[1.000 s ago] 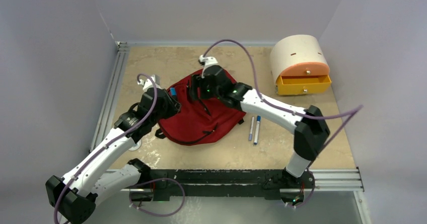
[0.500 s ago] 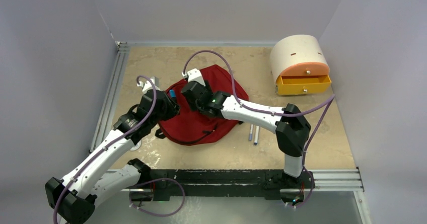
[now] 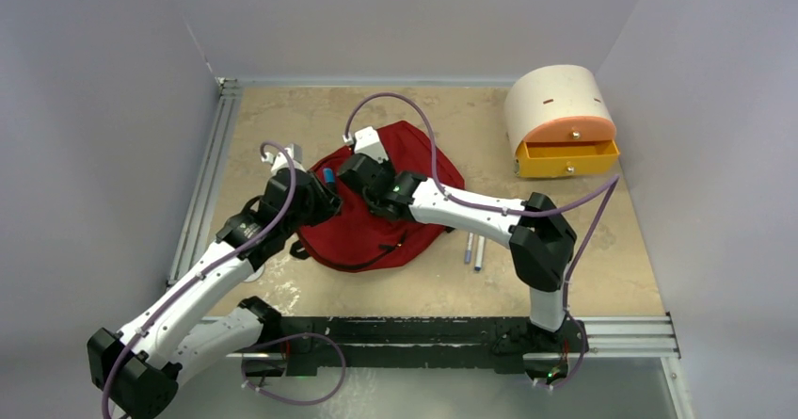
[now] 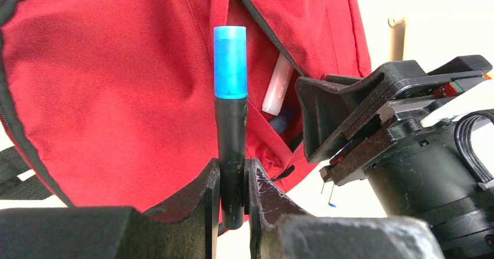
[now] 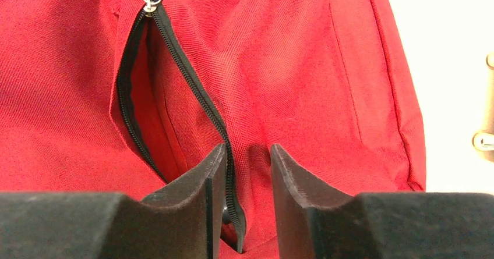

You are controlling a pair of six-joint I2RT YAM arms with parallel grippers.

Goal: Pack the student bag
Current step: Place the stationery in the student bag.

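Clenching a blue-capped marker (image 4: 230, 67) upright in the left tool (image 4: 233, 166), just beside the open front pocket (image 5: 143, 113) of the dark red student bag (image 3: 362, 235) lying mid-worktop (image 3: 423, 287). Closing the right tool around the pocket's zipper edge, apparently to hold it agape. Probably best: tilting the marker cap-first toward the slit, lifting the lip clear, sliding fully inside before releasing.

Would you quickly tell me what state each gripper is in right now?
Left gripper: closed on the blue-capped marker.
Right gripper: slightly apart around the pocket zipper of the student bag; grip cannot be told.
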